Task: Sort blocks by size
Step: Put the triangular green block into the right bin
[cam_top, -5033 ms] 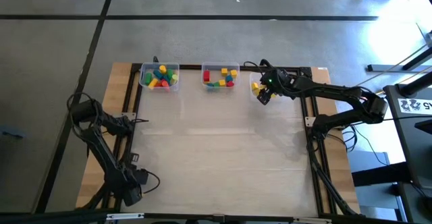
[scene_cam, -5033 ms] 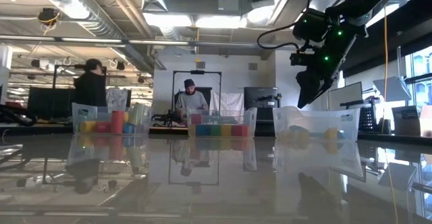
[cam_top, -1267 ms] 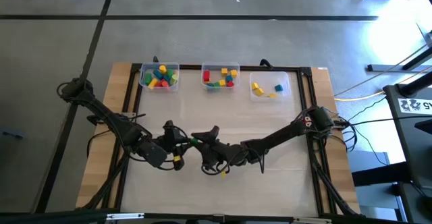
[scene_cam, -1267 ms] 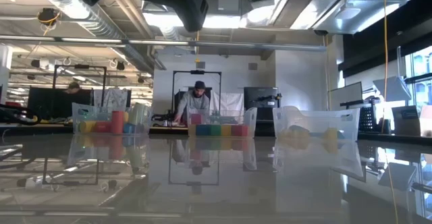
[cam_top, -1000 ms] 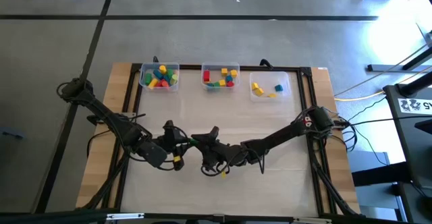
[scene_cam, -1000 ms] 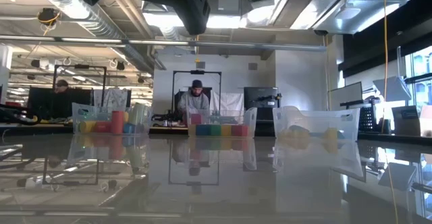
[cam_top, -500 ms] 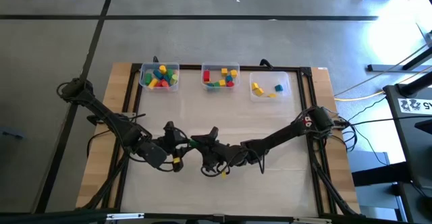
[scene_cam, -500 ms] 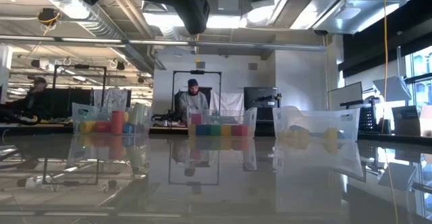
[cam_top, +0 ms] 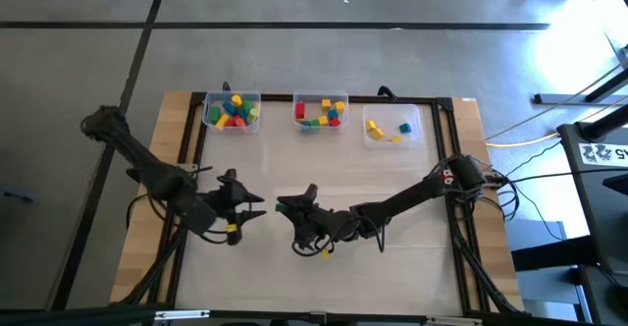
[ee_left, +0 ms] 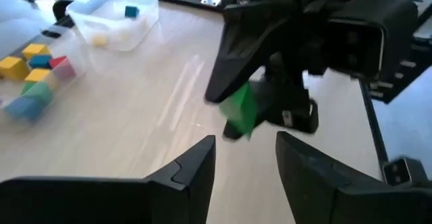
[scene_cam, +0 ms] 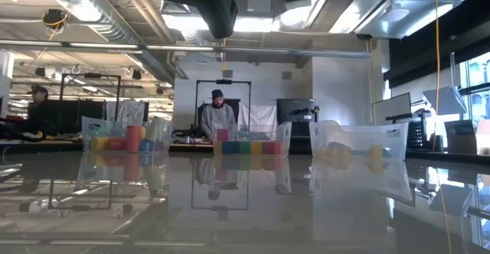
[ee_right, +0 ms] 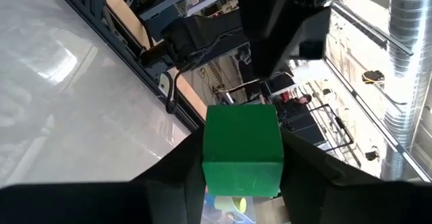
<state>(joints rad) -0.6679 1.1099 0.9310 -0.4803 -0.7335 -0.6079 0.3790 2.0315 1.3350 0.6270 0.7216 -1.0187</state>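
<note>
The right gripper [cam_top: 287, 206] is hanging over the lower middle of the high view, its fingers [ee_right: 307, 163] clamping a green block [ee_right: 241, 149] between them. Facing it from the left, the left gripper [cam_top: 251, 205] is standing with its two fingers [ee_left: 192, 170] apart and nothing between them; a clear gap is separating it from the green block [ee_left: 239, 109] in the other arm's grasp. Both arms are reaching in from the table's sides and crossing the bare middle of the table [cam_top: 392, 179], well apart from the bins.

Along the upper edge of the table three clear bins are sitting in a row. The left bin [cam_top: 233, 112] is holding a heap of mixed blocks, the middle bin [cam_top: 320, 112] is holding another mixed lot, and the right bin [cam_top: 392, 129] is holding only a few yellow blocks and a blue one.

In the low view a person [scene_cam: 217, 119] is standing behind the middle bin, and another person [scene_cam: 38, 109] is showing at the far left.
</note>
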